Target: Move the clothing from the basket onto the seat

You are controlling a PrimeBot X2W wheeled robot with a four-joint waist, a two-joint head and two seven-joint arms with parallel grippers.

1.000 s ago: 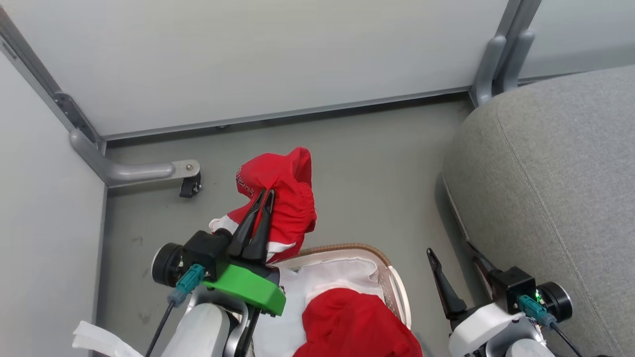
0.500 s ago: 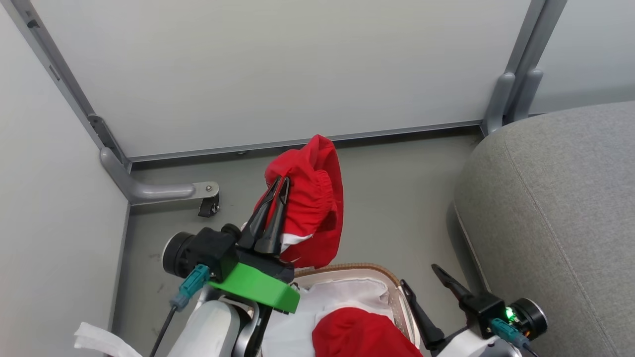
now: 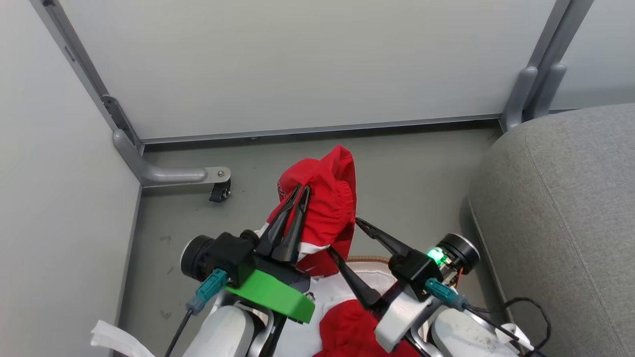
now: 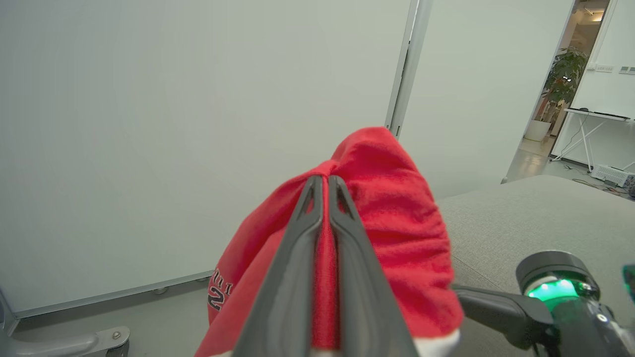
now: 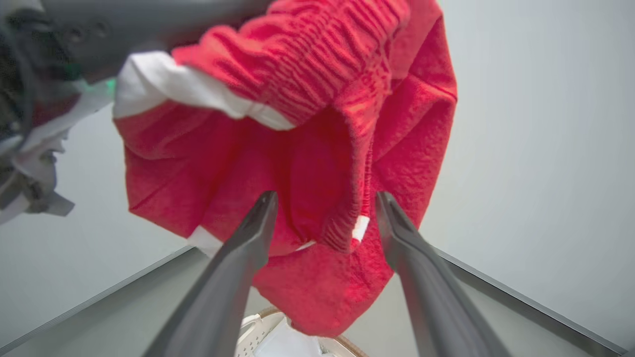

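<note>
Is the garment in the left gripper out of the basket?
Out, it seems: the garment hangs bunched from the shut left gripper, lowest fold above the basket rim. Another red piece lies inside.

At the middle of the head view, a garment [image 3: 322, 208] is seen in bright red, crossed by a white stripe at its lower edge; dark lettering is printed on it in the left wrist view. A second red garment [image 3: 347, 327] is shown at the bottom, against a white liner [image 3: 330, 290] and the brown woven rim of a basket [image 3: 367, 259]. The seat [image 3: 560, 223] at the right is woven grey. The left gripper [image 3: 302, 187] is coloured black, with a bright green mount [image 3: 270, 297]; a green light [image 3: 435, 255] is lit on the right gripper [image 3: 343, 234].
</note>
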